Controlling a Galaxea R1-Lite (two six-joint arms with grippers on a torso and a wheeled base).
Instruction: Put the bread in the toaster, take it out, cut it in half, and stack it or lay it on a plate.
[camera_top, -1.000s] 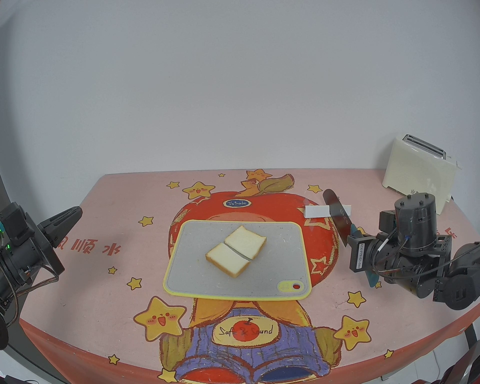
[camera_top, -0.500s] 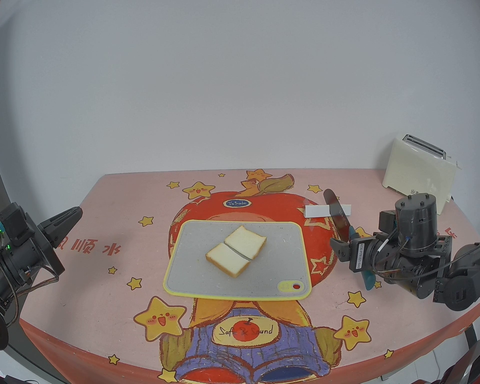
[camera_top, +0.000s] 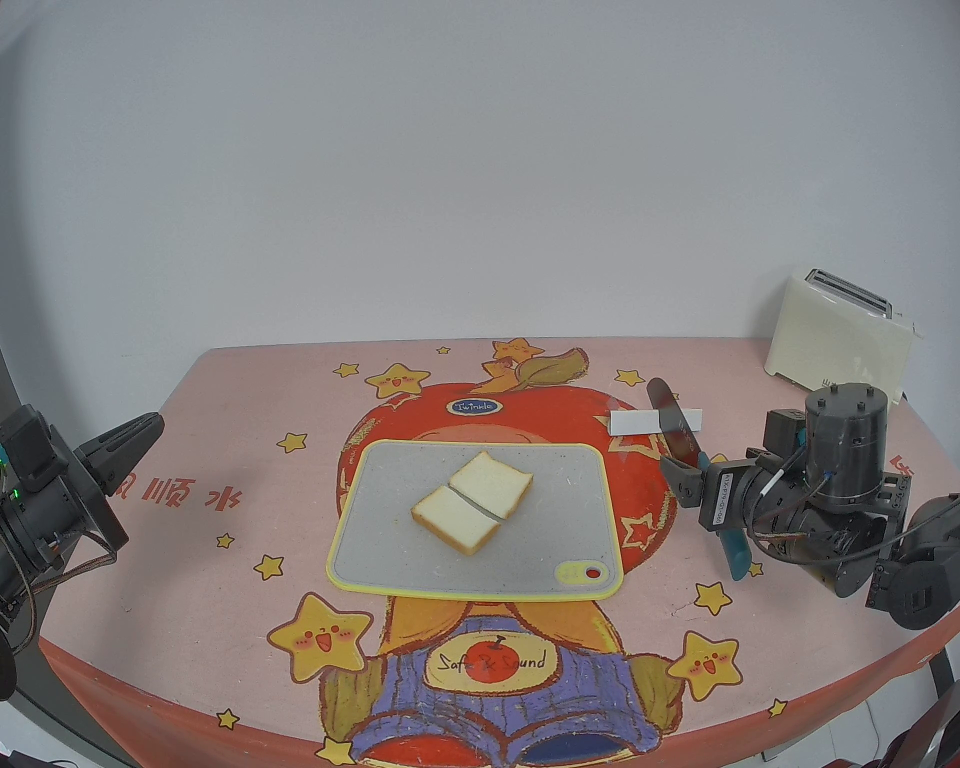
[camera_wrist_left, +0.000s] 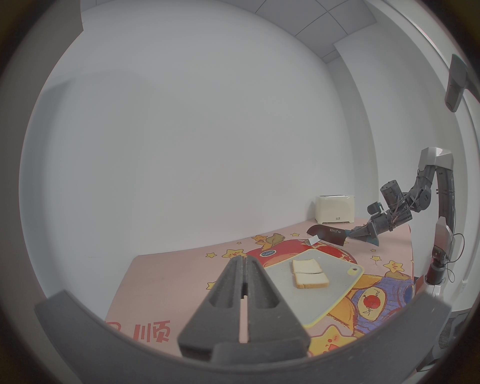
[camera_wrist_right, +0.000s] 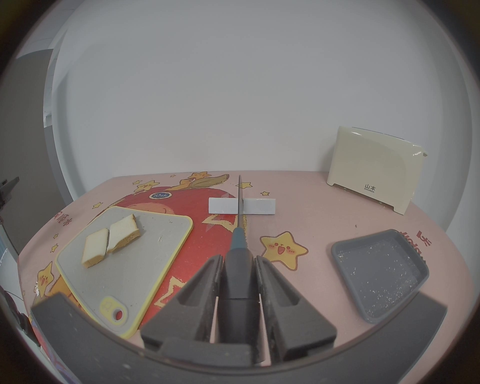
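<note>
The right hand (camera_wrist_right: 238, 261) is open around the teal handle of a dark-bladed kitchen knife (camera_top: 674, 424), right of the board. The blade points away toward the wall and reaches over a white paper strip (camera_wrist_right: 260, 205) lying on the pink table with an apple cartoon print (camera_top: 250, 400). A dark grey rectangular tray dusted with crumbs (camera_wrist_right: 385, 280) sits just to the right of this hand, and a cream toaster (camera_top: 838, 345) stands in the far right corner. The left hand (camera_wrist_left: 243, 265) hangs at the table's left edge, its fingers pressed together on nothing. The two halves of the white bread slice (camera_top: 470, 501) lie side by side, barely apart, on a grey cutting board with a yellow rim (camera_top: 565, 490) at the table's middle.
</note>
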